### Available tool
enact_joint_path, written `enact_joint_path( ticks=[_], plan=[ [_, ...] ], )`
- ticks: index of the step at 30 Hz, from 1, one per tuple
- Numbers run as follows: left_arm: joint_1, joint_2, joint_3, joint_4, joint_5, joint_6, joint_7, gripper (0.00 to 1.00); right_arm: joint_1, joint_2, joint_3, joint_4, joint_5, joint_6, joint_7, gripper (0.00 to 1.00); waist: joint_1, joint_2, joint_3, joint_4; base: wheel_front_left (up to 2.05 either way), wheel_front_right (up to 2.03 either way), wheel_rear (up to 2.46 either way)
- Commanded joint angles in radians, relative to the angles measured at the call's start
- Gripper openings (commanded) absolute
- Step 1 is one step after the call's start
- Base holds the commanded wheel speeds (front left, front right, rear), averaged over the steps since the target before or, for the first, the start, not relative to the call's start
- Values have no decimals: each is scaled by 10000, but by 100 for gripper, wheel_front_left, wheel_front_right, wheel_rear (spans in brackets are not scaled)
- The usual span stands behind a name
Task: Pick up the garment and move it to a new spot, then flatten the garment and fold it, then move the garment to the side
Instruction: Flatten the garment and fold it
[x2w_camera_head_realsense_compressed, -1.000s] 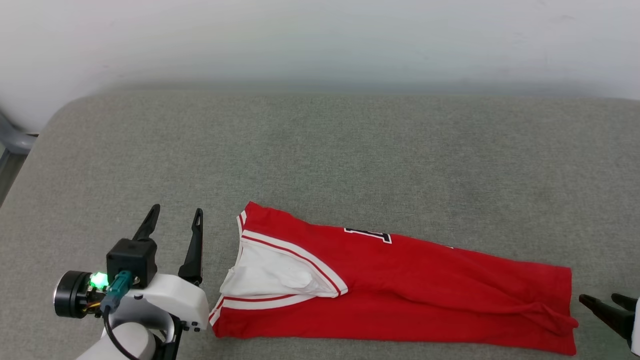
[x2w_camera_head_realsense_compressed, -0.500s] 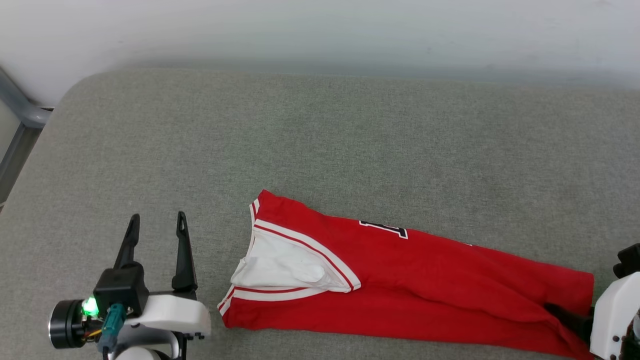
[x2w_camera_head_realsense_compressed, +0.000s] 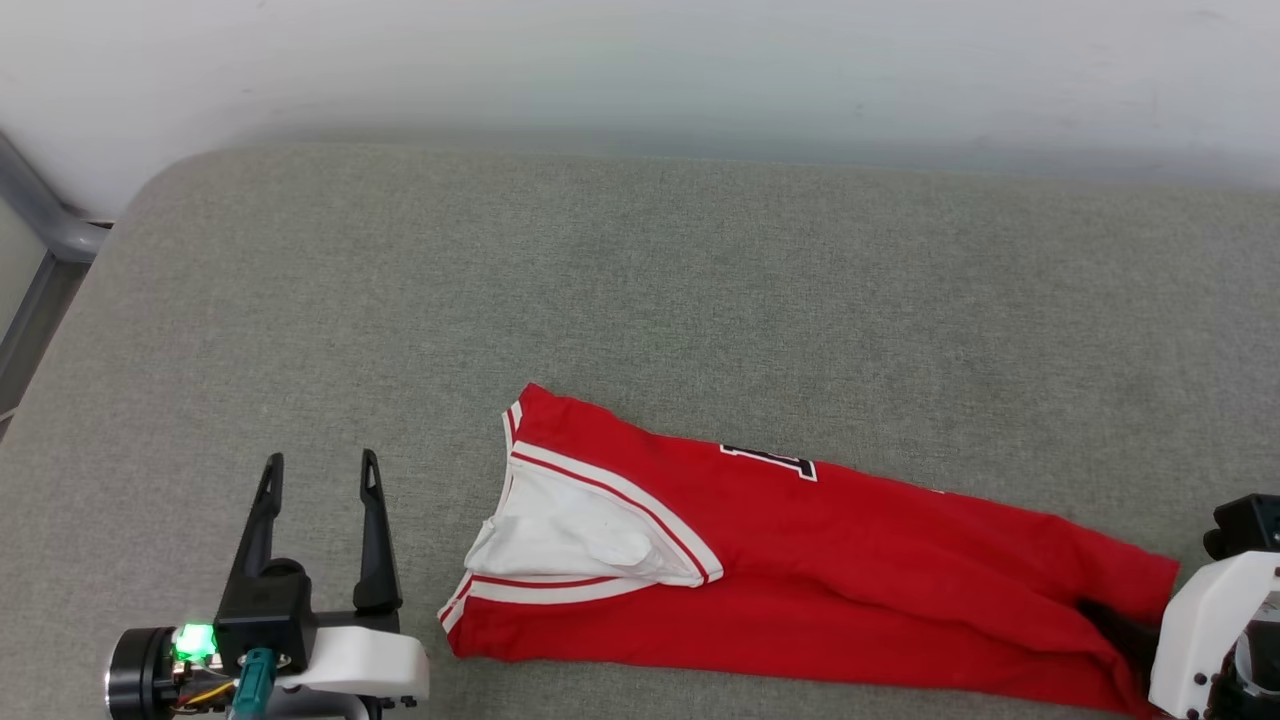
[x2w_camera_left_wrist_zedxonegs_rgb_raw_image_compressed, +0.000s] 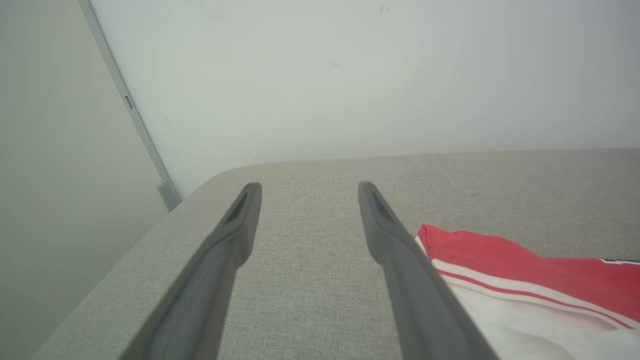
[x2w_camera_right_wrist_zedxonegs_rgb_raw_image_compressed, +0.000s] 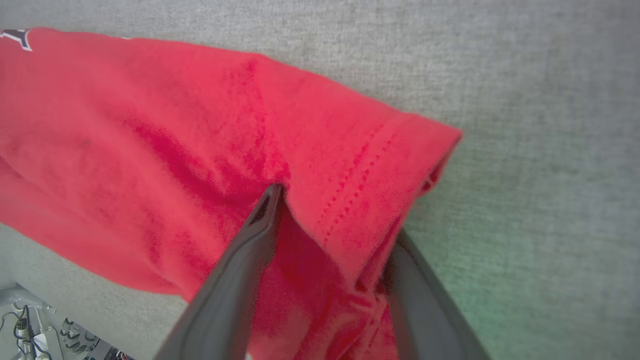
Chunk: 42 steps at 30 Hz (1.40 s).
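A: Where is the garment (x2w_camera_head_realsense_compressed: 850, 560) now, and which step is this?

B: It lies on the grey tabletop (x2w_camera_head_realsense_compressed: 640, 300) as a long narrow strip, with the collar end to your left and the hem end to your right. I judge you are in the folding step: the lengthwise fold is done, the cross fold is not yet made.

A: And my pincers?

B: Your right pincer (x2w_camera_right_wrist_zedxonegs_rgb_raw_image_compressed: 332, 215) is spread around the hem corner. One finger is on top of the red cloth and the other is at the hem edge, partly hidden. As far as I see, nothing is pinched. Your left pincer (x2w_camera_head_realsense_compressed: 321, 462) is spread wide and empty, just beside the white collar area (x2w_camera_head_realsense_compressed: 570, 535).

A: What next?

B: Press the right fingers together on all layers, then carry the hem toward the collar. A loose layer may slip out.
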<state>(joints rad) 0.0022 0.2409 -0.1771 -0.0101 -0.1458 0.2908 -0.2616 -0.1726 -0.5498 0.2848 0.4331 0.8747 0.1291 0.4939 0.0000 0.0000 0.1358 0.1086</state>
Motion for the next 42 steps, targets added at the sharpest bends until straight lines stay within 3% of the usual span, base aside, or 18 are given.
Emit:
enact_joint_path(
  ticks=[1,17,25,34,42],
  plan=[
    [116,-131,89,52,114,-105,-45,100,117,271,335,255,69,26,17,0,0,0,-16,-4,0,0,0],
    [452,-779,698,406,904,-1049,-47,100,-86,-1468,72,1941,21,1,-1143,0,0,0,-565,-84,0,0,0],
    [746,-946,932,464,951,-1382,-45,100,565,-1916,28,173,1157,11,-782,0,0,0,-874,-118,0,0,0],
    [878,-1100,1053,527,1083,-1585,-45,100,1276,-1413,-649,-2755,2053,12,-132,0,0,0,-980,-151,0,0,0],
    [576,-1206,996,598,1188,-1762,-45,100,265,-30,-346,-4119,736,11,992,0,0,0,-790,-44,0,0,0]
  ],
)
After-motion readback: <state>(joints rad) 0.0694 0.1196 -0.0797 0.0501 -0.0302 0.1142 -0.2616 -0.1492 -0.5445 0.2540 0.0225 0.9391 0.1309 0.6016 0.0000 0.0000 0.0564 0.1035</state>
